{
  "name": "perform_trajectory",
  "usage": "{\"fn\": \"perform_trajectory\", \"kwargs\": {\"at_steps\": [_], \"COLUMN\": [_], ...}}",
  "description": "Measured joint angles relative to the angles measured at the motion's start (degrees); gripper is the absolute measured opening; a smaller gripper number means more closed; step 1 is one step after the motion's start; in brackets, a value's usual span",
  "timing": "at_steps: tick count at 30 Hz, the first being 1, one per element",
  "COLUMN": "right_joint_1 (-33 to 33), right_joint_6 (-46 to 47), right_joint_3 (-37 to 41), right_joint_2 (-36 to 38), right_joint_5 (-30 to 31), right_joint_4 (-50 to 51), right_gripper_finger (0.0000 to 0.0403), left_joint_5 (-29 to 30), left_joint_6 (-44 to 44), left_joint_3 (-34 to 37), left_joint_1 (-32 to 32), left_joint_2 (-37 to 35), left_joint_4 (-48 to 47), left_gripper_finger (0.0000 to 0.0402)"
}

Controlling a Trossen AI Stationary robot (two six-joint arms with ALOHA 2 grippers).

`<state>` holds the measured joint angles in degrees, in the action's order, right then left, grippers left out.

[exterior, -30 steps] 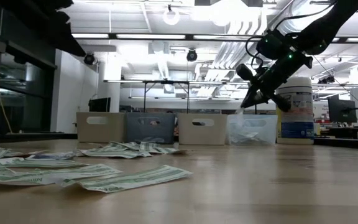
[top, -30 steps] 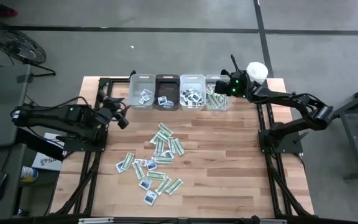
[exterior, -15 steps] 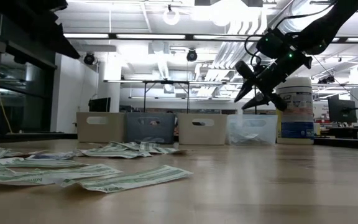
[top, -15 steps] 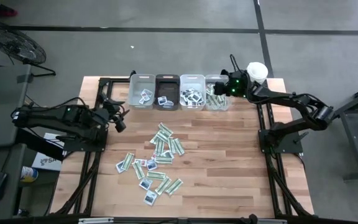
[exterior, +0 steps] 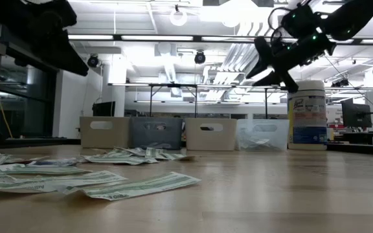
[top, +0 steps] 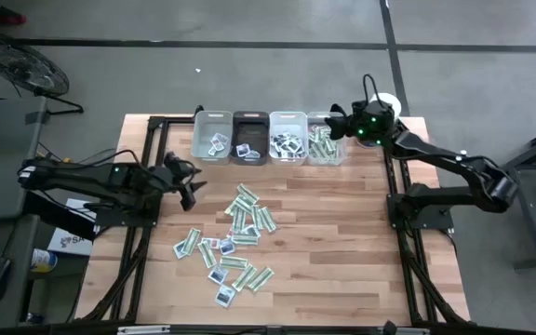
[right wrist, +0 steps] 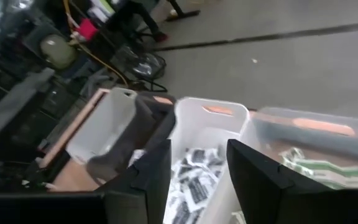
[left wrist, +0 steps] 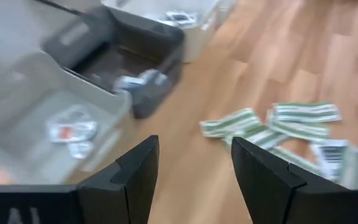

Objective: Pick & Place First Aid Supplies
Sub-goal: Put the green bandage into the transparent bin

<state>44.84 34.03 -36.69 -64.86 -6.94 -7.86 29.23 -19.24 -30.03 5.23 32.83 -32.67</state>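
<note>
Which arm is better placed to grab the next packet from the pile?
Probably the left: its open hand hangs beside the pile of packets, while the right hand, also open, is up over the bins.

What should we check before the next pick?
1. Right end effector open and empty above the clear bin: ok.
2. Left end effector open, nothing between its fingers: ok.
3. Left end effector at the packet pile: not ok, it is short of it, toward the table's left side.
4. Green-and-white strips lying flat on the table: ok.
5. Four bins upright in a row: ok.
</note>
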Motion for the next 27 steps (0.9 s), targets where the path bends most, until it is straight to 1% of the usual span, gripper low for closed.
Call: {"fn": "perform_trajectory", "kwargs": {"at_steps": [3,6,11,18,23,27], "right_joint_1": [0.0,0.0,0.0,0.0,0.0,0.0], "right_joint_6": [-0.3,-1.7,-3.3,-6.1,-7.5,-8.9], "right_joint_3": [0.0,0.0,0.0,0.0,0.0,0.0], "right_joint_2": [1.5,2.5,3.4,3.4,3.4,3.4], "right_joint_5": [-1.3,-3.2,-3.7,-5.6,-7.4,-8.9], "right_joint_4": [0.0,0.0,0.2,0.3,0.3,0.3], "right_gripper_finger": [0.015,0.0155,0.0163,0.0164,0.0168,0.0168], "left_joint_5": [-3.3,-6.6,-11.1,-13.9,-15.2,-15.3], "left_joint_6": [-5.1,-12.4,-24.9,-38.8,-47.5,-52.0], "left_joint_3": [1.6,3.6,6.4,9.4,9.5,9.5], "left_joint_1": [0.0,0.0,0.0,0.0,0.0,-0.1], "left_joint_2": [1.6,3.7,7.7,14.1,19.5,23.6], "left_joint_4": [3.2,6.2,10.3,21.6,24.2,27.9], "left_gripper_finger": [0.0198,0.0198,0.0198,0.0198,0.0198,0.0198]}}
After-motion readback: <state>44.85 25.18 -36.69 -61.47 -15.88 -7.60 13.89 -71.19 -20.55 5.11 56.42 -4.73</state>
